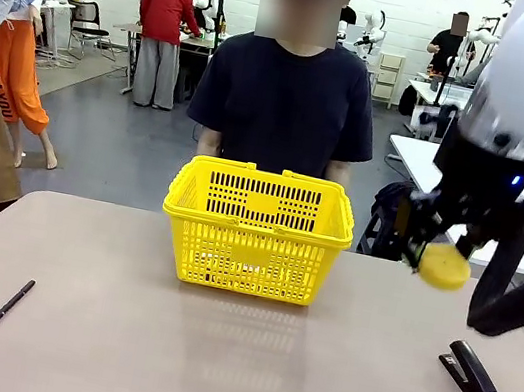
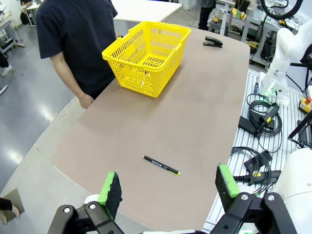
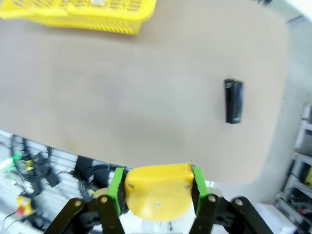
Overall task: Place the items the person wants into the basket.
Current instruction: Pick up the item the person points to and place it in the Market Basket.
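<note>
The yellow basket [image 1: 256,231] stands at the table's far middle, in front of the person in the navy T-shirt [image 1: 286,99]; it also shows in the left wrist view [image 2: 147,56] and at the top of the right wrist view [image 3: 80,14]. My right gripper [image 1: 439,260] hangs high at the right, shut on the round yellow tape measure [image 1: 444,267], held between the green pads [image 3: 116,190] as the tape measure [image 3: 158,190] in the wrist view. My left gripper [image 2: 168,187] is open above the table's near edge, nothing between its fingers. The knife and marker are out of view.
A thin black pen with a yellow tip [image 1: 6,307] lies at the near left, also below my left gripper [image 2: 162,165]. A black stapler [image 1: 472,377] sits at the near right, and the stapler [image 3: 233,101] shows in the right wrist view. Cables [image 2: 261,146] lie beside the table.
</note>
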`<action>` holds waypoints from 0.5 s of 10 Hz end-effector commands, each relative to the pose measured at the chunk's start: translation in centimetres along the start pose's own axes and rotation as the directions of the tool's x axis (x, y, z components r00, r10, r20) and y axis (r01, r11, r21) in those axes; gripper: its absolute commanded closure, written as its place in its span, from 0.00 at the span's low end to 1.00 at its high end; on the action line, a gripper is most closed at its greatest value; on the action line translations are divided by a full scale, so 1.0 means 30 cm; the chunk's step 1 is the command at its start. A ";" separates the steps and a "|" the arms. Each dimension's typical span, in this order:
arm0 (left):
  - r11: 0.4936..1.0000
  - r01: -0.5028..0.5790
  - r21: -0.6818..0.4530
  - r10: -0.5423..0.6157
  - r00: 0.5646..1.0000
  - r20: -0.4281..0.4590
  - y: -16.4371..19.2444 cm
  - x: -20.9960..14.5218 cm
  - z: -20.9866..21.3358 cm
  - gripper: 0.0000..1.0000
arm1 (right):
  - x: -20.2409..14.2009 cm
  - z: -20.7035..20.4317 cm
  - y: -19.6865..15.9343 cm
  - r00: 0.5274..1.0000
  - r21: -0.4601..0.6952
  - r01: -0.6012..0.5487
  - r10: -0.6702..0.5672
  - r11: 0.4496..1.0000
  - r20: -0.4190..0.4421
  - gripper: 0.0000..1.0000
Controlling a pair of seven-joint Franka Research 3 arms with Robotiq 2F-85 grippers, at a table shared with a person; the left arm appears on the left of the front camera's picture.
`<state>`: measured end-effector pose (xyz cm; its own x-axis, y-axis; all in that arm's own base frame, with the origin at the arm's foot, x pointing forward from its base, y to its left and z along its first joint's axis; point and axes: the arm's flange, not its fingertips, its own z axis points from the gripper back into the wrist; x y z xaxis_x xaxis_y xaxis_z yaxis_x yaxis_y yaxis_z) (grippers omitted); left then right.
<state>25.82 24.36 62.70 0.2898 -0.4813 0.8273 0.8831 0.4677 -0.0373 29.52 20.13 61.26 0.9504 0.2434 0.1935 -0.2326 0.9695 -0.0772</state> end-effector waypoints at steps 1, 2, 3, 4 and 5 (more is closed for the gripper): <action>1.000 0.024 -0.001 -0.024 1.000 0.018 0.000 0.001 0.007 0.00 | 0.032 -0.011 0.023 0.998 0.017 0.061 -0.060 0.998 -0.029 0.54; 1.000 0.024 -0.001 -0.024 1.000 0.018 0.000 0.001 0.007 0.00 | 0.000 0.000 0.000 1.000 0.000 0.000 0.000 1.000 0.000 0.54; 1.000 0.024 -0.001 -0.024 1.000 0.018 0.000 0.001 0.007 0.00 | 0.000 0.000 0.000 1.000 0.000 0.000 0.000 1.000 0.000 0.54; 1.000 0.024 -0.001 -0.024 1.000 0.018 0.000 0.001 0.007 0.00 | 0.000 0.000 0.000 1.000 0.000 0.000 0.000 1.000 0.000 0.54; 1.000 0.024 -0.001 -0.024 1.000 0.018 0.000 0.001 0.007 0.00 | 0.000 0.000 0.000 1.000 0.000 0.000 0.000 1.000 0.000 0.54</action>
<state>25.82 24.37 62.70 0.2899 -0.4810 0.8274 0.8829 0.4681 -0.0372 29.38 20.32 61.65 0.9542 0.2360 0.1838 -0.2254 0.9712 -0.0769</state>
